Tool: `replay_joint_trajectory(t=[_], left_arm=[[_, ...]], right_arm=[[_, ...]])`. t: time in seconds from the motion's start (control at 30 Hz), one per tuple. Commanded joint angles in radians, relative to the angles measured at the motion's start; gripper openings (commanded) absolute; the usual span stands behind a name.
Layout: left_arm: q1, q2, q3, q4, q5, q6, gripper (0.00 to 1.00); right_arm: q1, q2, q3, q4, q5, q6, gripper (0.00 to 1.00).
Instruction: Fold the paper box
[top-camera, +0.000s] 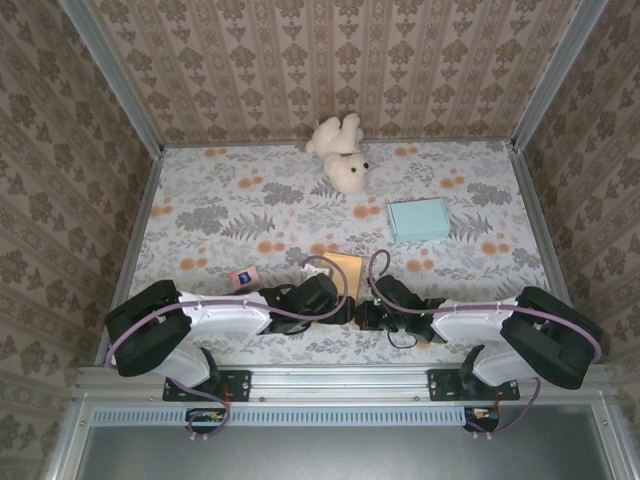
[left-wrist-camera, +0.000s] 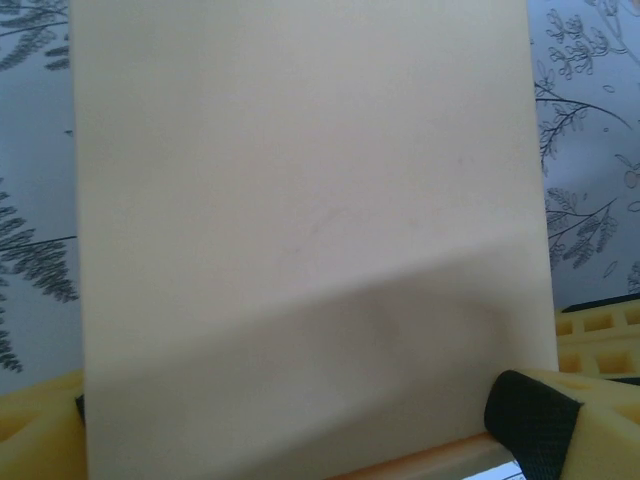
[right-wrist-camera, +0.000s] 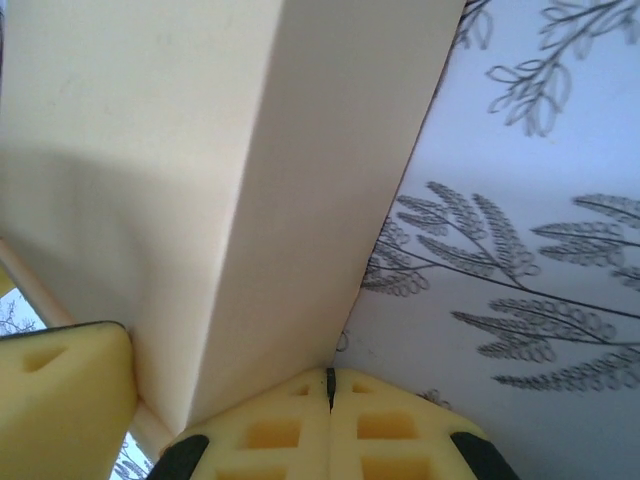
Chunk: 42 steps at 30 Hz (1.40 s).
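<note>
While the pale yellow paper box (top-camera: 345, 268) sits lower centre, we note left hand (left-wrist-camera: 315, 415) spread astride its panel, likely steadying; right hand (right-wrist-camera: 328, 385) pressed together, seemingly prodding the fold.

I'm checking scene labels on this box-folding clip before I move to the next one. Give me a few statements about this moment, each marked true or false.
1. The right pincer is shut, its fingers pressed together beside the paper box. True.
2. The left pincer is shut tight. False: its fingers stand wide apart, with the cream panel of the box between them.
3. A teddy bear lies at the far edge of the table. True.
4. The light blue box sits left of the teddy bear. False: it is to the bear's right and nearer the arms.
</note>
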Motion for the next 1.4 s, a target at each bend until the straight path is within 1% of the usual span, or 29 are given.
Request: replay_joint_trajectory(t=[0.0,0.17,0.23,0.33,0.4,0.57,0.7,0.93,1.17,1.3,1.37], left_arm=[[-0.075,0.055,0.035,0.201,0.184,-0.005,0.97],[-0.075,0.056,0.025,0.223,0.191,-0.015,0.97],[-0.075,0.055,0.027,0.228,0.194,-0.017,0.97],[-0.074,0.055,0.027,0.232,0.193,-0.022,0.97],[-0.075,0.054,0.028,0.231,0.187,-0.025,0.97],[-0.073,0.04,0.031,0.189,0.153,-0.033,0.97],[-0.071,0.019,0.026,0.167,0.131,-0.035,0.97],[-0.068,0.025,0.023,0.185,0.135,-0.048,0.97],[-0.067,0.035,0.027,0.199,0.152,-0.045,0.97],[-0.053,0.006,0.015,0.172,0.139,-0.042,0.97],[-0.032,-0.021,-0.001,0.152,0.133,-0.046,0.97]], right_arm=[[0.034,-0.098,-0.005,0.253,-0.051,-0.012,0.0],[0.056,-0.256,-0.056,0.228,0.03,-0.039,0.0],[0.059,-0.316,-0.063,0.161,0.072,-0.043,0.0],[0.059,-0.362,-0.046,0.03,0.131,-0.056,0.0],[0.059,-0.365,-0.052,0.015,0.148,-0.053,0.0],[0.059,-0.319,-0.056,-0.016,0.18,-0.037,0.0],[0.059,-0.264,-0.058,0.013,0.17,-0.026,0.0],[0.075,-0.178,-0.047,0.135,0.119,-0.011,0.0],[0.109,-0.112,-0.007,0.159,0.122,-0.014,0.0],[0.114,-0.083,-0.004,0.172,0.125,-0.008,0.0],[0.114,-0.078,-0.001,0.164,0.132,-0.005,0.0]])
